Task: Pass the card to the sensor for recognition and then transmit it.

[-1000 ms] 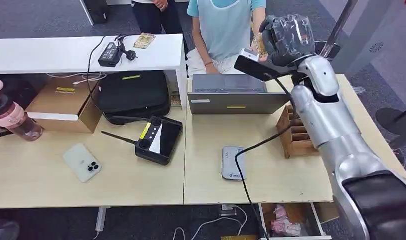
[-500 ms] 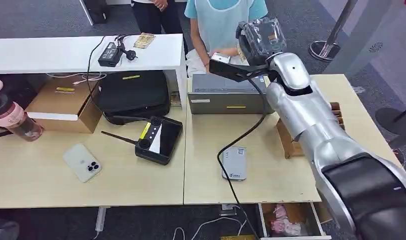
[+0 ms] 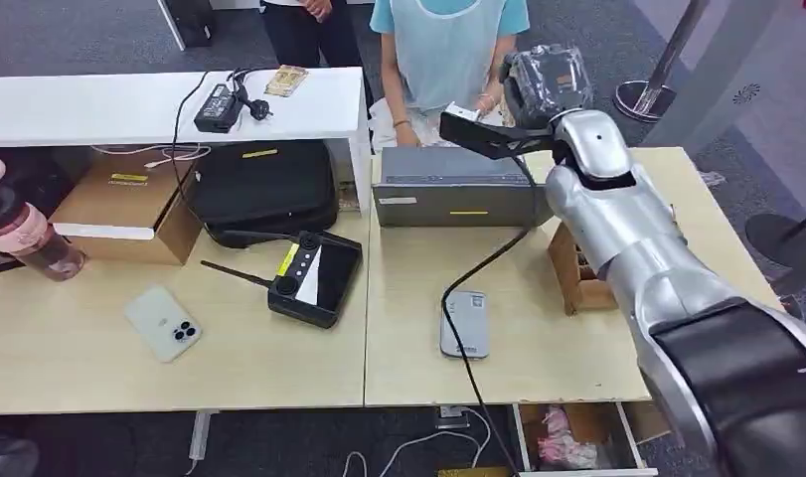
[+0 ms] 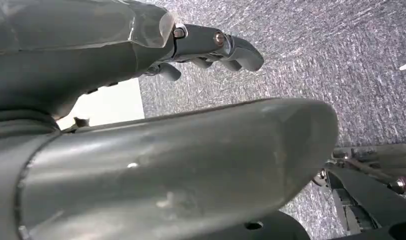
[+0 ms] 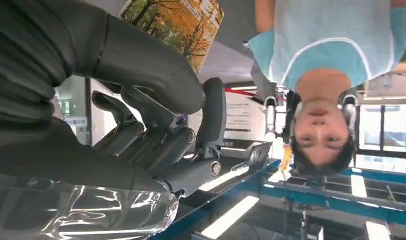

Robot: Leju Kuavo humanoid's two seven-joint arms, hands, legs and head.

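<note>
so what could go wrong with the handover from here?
1. The right hand pinches the card by one end between thumb and a finger, so it may slip before the person takes it.
2. The right arm's black cable trails across the grey card reader on the table. More reach could drag the reader.
3. The hand is raised close to the person, so a fast move could bump them.

I count one white smartphone (image 3: 161, 323), one grey laptop (image 3: 456, 186), one pink water bottle (image 3: 19, 231), one black remote controller (image 3: 314, 277), two people.
</note>
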